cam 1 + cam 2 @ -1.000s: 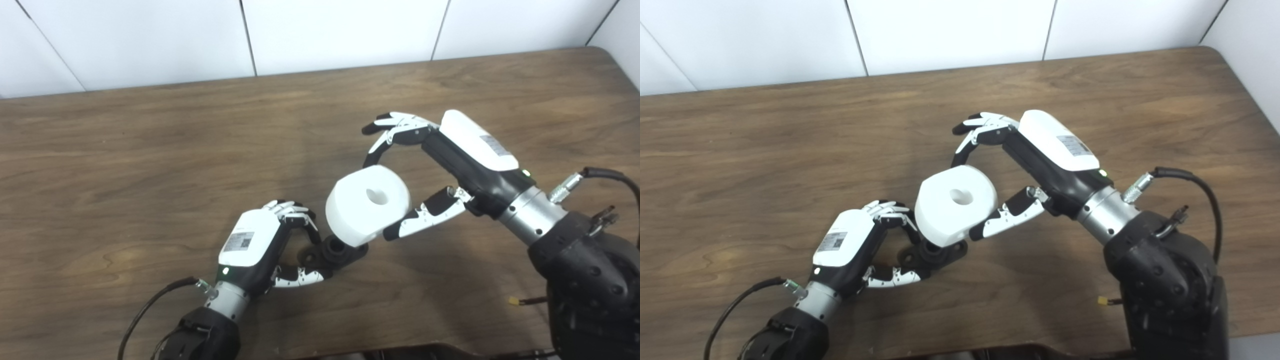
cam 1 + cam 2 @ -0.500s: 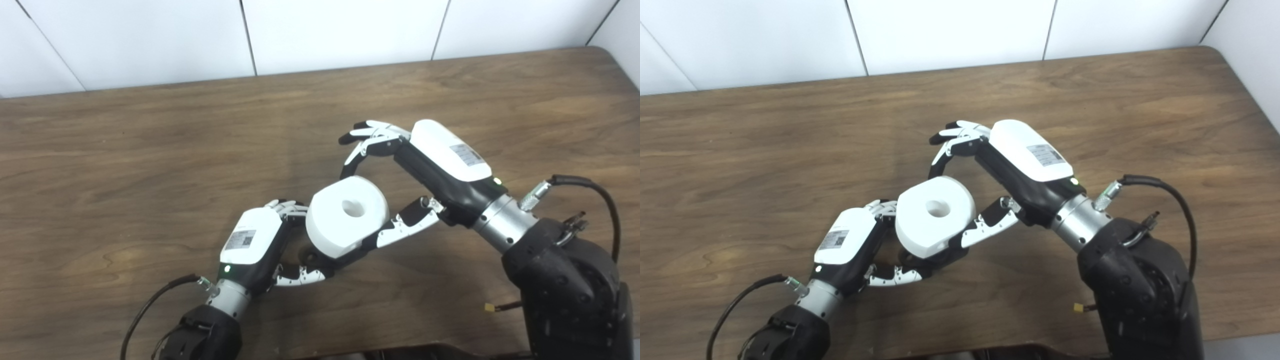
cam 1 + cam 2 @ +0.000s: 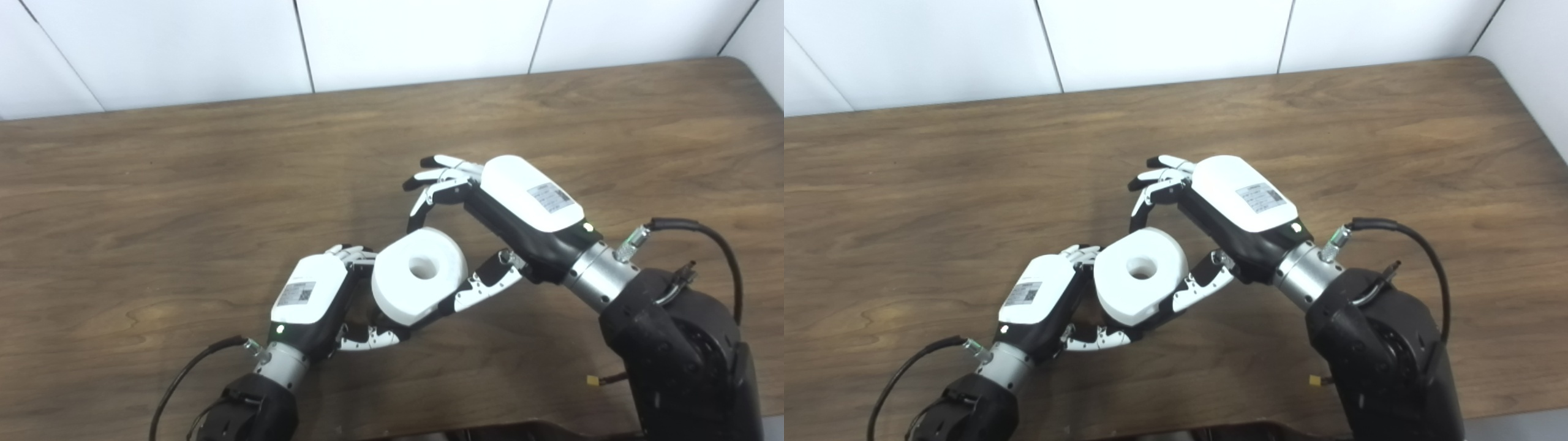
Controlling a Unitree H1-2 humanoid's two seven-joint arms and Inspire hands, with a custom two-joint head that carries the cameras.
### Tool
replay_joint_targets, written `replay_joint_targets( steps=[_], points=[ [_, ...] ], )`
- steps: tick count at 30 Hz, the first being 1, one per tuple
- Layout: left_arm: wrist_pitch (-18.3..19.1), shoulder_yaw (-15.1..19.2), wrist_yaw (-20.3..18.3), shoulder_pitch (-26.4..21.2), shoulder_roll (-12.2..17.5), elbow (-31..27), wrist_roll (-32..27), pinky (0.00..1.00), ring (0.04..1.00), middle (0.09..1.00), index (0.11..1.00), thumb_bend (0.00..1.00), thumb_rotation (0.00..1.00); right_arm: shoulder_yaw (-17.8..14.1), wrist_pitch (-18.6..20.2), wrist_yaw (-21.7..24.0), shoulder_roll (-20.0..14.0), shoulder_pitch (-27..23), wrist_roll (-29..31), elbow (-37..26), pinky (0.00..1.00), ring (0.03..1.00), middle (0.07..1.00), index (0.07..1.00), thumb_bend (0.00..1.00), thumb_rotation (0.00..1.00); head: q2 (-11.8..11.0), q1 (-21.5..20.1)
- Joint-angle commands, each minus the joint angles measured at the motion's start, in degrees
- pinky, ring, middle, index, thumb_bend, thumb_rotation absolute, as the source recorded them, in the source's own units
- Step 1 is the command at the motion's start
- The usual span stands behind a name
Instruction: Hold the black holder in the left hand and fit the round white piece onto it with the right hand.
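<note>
The right robot hand (image 3: pixel 484 245) is gripping the round white piece (image 3: pixel 419 283), lowering it over the black holder, hidden in the left robot hand's (image 3: pixel 318 300) curled fingers; seating looks unfinished.

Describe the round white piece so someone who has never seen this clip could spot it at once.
Start at the wooden table and find where the two hands meet near its front middle. Between the left hand and the right hand sits the round white piece, gripped by the right hand. It is a thick, plain white disc with one central hole, unlike the black-jointed hands.
</note>
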Motion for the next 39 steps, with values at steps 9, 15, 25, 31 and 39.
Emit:
replay_joint_targets(
  steps=[9,15,25,31,39],
  points=[
    [0.0,-0.9,-2.2,0.2,0.1,0.0,-0.2,0.90,0.834,0.764,0.490,0.51,0.05,0.8,-4.1,0.6,-0.7,-0.7,-1.8,-1.0,0.92,0.941,0.844,0.485,0.51,0.15,0.2,-0.5],
    [0.6,-0.9,-2.8,0.2,0.0,-0.5,0.0,0.90,0.836,0.767,0.490,0.51,0.05,0.9,-4.4,0.8,-0.5,-0.7,-1.8,-0.8,0.91,0.942,0.843,0.486,0.51,0.15,0.1,-0.6],
    [0.7,-0.8,-3.0,0.3,-0.1,-0.7,0.0,0.90,0.837,0.767,0.490,0.51,0.05,1.2,-5.8,0.1,0.3,-0.1,-2.5,0.5,0.91,0.941,0.846,0.486,0.51,0.15,0.1,-0.8],
    [0.5,-0.7,-3.0,0.3,0.0,-0.9,0.0,0.90,0.835,0.765,0.490,0.51,0.05,1.3,-6.1,0.0,0.6,0.3,-2.7,0.8,0.91,0.943,0.849,0.486,0.51,0.15,0.1,-0.8],
    [0.7,-0.7,-3.2,0.5,-0.2,-1.2,0.0,0.90,0.836,0.764,0.490,0.51,0.05,0.9,-6.8,-0.8,0.3,0.6,-2.4,1.4,0.89,0.936,0.843,0.486,0.51,0.15,0.1,-0.7]
  ],
)
